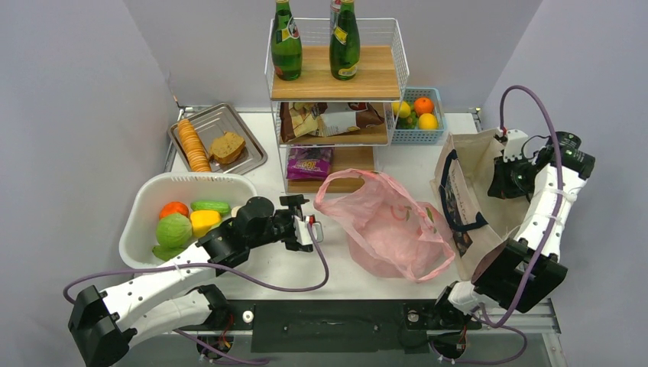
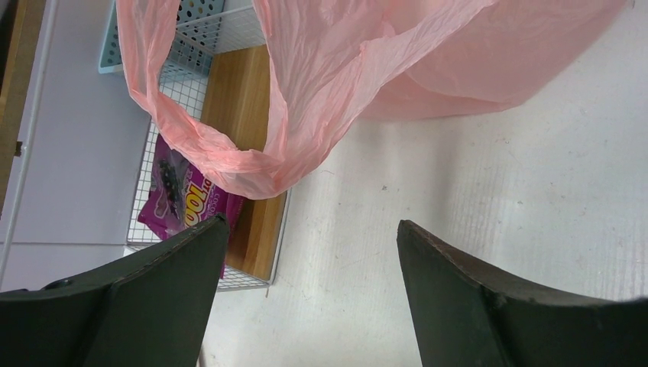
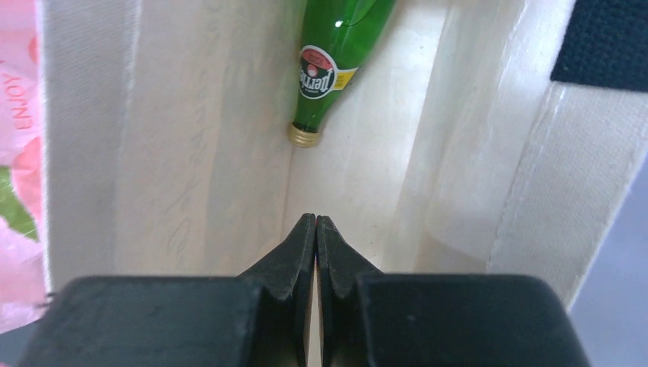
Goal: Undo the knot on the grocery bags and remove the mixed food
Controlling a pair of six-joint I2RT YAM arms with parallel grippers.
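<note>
Left fingers (image 2: pixel 153 298) spread wide and empty, well above the white counter (image 2: pixel 497 191), pointing at the pink grocery bag (image 1: pixel 390 222) just ahead. Its loop handle (image 2: pixel 229 160) droops loose. The bag slumps mid-counter; a white tub (image 1: pixel 191 180) of vegetables sits further left. Right fingers (image 3: pixel 294 252) are pressed shut, empty, inside the beige canvas tote (image 1: pixel 458 153). Beyond their tips a green bottle (image 3: pixel 336 69) lies in the tote. A wire shelf rack (image 1: pixel 336 84) stands behind.

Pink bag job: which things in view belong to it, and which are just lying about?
Job: pink bag, food in the white tub, green bottle in the canvas tote.
Also job, not just lying about: wire shelf, biscuit tray, blue fruit basket.
</note>
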